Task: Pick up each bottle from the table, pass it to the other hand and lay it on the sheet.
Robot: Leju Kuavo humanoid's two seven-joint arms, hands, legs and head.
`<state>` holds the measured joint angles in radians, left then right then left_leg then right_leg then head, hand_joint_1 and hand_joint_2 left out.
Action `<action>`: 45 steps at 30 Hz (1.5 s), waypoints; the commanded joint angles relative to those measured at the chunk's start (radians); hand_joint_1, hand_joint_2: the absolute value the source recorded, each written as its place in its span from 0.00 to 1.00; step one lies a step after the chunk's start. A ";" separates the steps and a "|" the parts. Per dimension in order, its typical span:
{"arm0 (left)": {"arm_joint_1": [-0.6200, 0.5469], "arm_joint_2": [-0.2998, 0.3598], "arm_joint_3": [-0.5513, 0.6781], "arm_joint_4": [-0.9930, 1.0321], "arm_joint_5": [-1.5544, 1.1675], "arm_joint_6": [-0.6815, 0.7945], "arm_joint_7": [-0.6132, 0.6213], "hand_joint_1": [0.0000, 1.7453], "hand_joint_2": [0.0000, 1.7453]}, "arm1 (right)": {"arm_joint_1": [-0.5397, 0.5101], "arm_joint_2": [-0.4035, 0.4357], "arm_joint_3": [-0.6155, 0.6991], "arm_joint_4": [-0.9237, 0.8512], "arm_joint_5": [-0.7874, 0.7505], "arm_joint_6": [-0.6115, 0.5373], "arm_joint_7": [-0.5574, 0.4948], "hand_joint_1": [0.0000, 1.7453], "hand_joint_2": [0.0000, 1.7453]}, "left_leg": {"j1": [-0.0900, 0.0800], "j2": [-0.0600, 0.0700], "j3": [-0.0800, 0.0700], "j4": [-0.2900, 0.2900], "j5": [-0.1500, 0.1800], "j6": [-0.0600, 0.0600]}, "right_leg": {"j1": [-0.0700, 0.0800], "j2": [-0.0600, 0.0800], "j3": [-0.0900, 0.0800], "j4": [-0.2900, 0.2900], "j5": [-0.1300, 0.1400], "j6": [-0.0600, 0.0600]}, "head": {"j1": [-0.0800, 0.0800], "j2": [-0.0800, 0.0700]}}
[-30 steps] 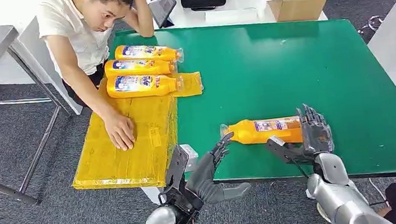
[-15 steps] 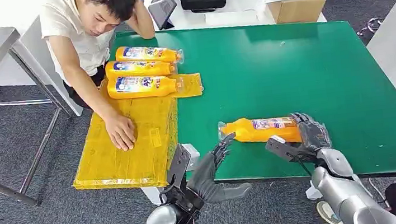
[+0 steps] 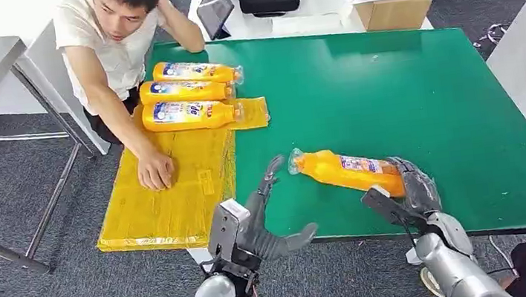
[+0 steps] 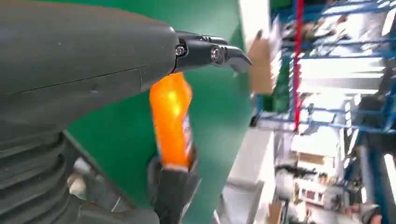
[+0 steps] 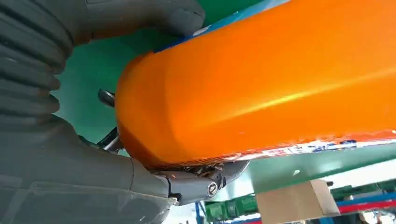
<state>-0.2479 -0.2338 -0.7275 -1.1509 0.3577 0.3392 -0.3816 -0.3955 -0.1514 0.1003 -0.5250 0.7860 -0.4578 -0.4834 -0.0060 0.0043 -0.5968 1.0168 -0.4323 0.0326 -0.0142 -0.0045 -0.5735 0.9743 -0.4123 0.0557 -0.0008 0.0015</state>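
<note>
The green table [image 3: 402, 80] stands on grey carpet, the yellow sheet [image 3: 174, 181] at its left edge holding three bottles. The orange bottle [image 3: 345, 170] lies slanted near the front edge, cap toward the sheet, base gripped by the right hand [image 3: 407, 192]. The left hand [image 3: 264, 219] hovers nearby, fingers spread, holding nothing.

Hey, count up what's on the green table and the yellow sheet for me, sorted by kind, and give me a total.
Orange bottles on the yellow sheet: 3
Orange bottle gripped by the right hand: 1
Yellow sheets: 1
Total: 5
</note>
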 commanded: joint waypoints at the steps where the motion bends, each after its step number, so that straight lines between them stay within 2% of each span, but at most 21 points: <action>1: 0.148 0.069 0.076 -0.096 -0.047 0.024 -0.059 0.00 1.00 | 0.220 0.149 -0.152 -0.419 -0.306 0.021 -0.019 1.00 1.00 | 0.002 0.000 0.001 -0.002 -0.001 -0.003 | 0.002 0.001 0.001 -0.001 -0.001 -0.003 | 0.000 0.000; 4: 0.231 0.075 0.146 -0.131 0.013 0.011 -0.079 0.00 1.00 | 0.303 0.185 -0.169 -0.606 -0.403 0.002 -0.013 1.00 1.00 | 0.001 0.003 0.002 -0.003 -0.002 -0.003 | 0.001 0.005 0.001 -0.002 -0.001 -0.003 | 0.000 0.000; 6: 0.258 0.090 0.150 -0.176 0.027 -0.001 -0.097 0.00 1.00 | 0.330 0.199 -0.175 -0.676 -0.431 -0.005 -0.016 1.00 1.00 | 0.001 0.000 -0.003 -0.001 -0.001 -0.002 | 0.001 0.002 -0.002 0.001 -0.002 -0.002 | 0.000 0.000; 9: 0.286 0.112 0.155 -0.241 0.124 -0.072 -0.038 0.00 1.00 | 0.352 0.209 -0.129 -0.753 -0.462 0.025 -0.016 1.00 1.00 | 0.001 -0.001 -0.009 -0.001 -0.001 -0.002 | 0.000 0.001 -0.009 0.002 -0.002 -0.002 | -0.001 0.000; 12: 0.276 0.114 0.149 -0.214 0.208 -0.152 0.024 0.00 1.00 | 0.339 0.208 -0.062 -0.749 -0.464 0.071 -0.016 1.00 1.00 | 0.001 0.000 -0.012 -0.001 -0.002 -0.002 | 0.001 0.002 -0.010 0.002 -0.002 -0.002 | 0.000 0.000; 18: 0.219 0.097 0.125 -0.120 0.206 -0.201 0.041 0.00 1.00 | 0.311 0.207 0.118 -0.747 -0.421 0.105 -0.019 1.00 1.00 | 0.001 -0.001 -0.014 -0.001 0.000 -0.002 | 0.000 0.001 -0.013 0.001 -0.001 -0.003 | 0.000 0.000; 22: 0.160 0.070 0.121 -0.102 0.203 -0.230 0.049 0.00 1.00 | 0.259 0.221 0.251 -0.671 -0.370 0.112 0.030 1.00 1.00 | 0.001 -0.001 -0.015 -0.001 0.000 -0.002 | 0.001 0.001 -0.014 0.001 -0.001 -0.002 | 0.000 0.000; 29: 0.141 0.063 0.118 -0.112 0.178 -0.217 0.041 0.00 1.00 | 0.238 0.230 0.302 -0.611 -0.364 0.102 0.028 1.00 1.00 | 0.001 -0.001 -0.013 -0.001 0.000 -0.002 | 0.001 0.000 -0.012 0.001 -0.001 -0.002 | 0.000 0.000; 33: 0.107 0.041 0.139 -0.100 0.176 -0.160 0.030 0.00 1.00 | 0.238 0.248 0.398 -0.593 -0.302 0.071 -0.003 1.00 1.00 | 0.002 -0.001 -0.012 -0.001 -0.001 -0.003 | 0.001 0.001 -0.010 0.001 -0.002 -0.003 | 0.000 0.000; 35: 0.102 0.039 0.140 -0.100 0.177 -0.158 0.030 0.00 1.00 | 0.241 0.253 0.404 -0.592 -0.298 0.064 0.000 1.00 1.00 | 0.001 -0.003 -0.016 -0.001 0.000 -0.002 | 0.001 -0.001 -0.014 0.001 -0.001 -0.002 | 0.000 0.000; 38: 0.103 0.039 0.139 -0.100 0.177 -0.158 0.030 0.00 1.00 | 0.240 0.250 0.404 -0.591 -0.298 0.064 0.000 1.00 1.00 | 0.001 -0.003 -0.014 -0.002 0.000 -0.003 | 0.001 -0.001 -0.013 0.001 -0.002 -0.003 | 0.000 0.000; 42: 0.085 0.025 0.147 -0.122 0.226 -0.115 0.012 0.00 1.00 | 0.257 0.239 0.490 -0.631 -0.295 0.028 -0.071 1.00 1.00 | 0.001 -0.003 -0.016 -0.001 0.000 -0.002 | 0.000 -0.002 -0.014 0.001 -0.002 -0.002 | 0.000 0.000; 45: 0.075 0.023 0.143 -0.125 0.240 -0.100 0.011 0.00 1.00 | 0.259 0.244 0.505 -0.629 -0.324 0.027 -0.088 1.00 1.00 | 0.001 -0.003 -0.016 -0.001 0.000 -0.002 | 0.000 -0.001 -0.015 0.001 -0.001 -0.002 | 0.000 0.000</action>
<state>-0.1120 -0.2060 -0.5852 -1.3123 0.5620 0.2121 -0.3704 -0.1154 0.1022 0.4914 -1.1910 0.4849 -0.4113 -0.5311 -0.0055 0.0013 -0.6152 1.0163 -0.4313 0.0317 -0.0142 -0.0063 -0.5905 0.9761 -0.4131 0.0553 -0.0004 0.0015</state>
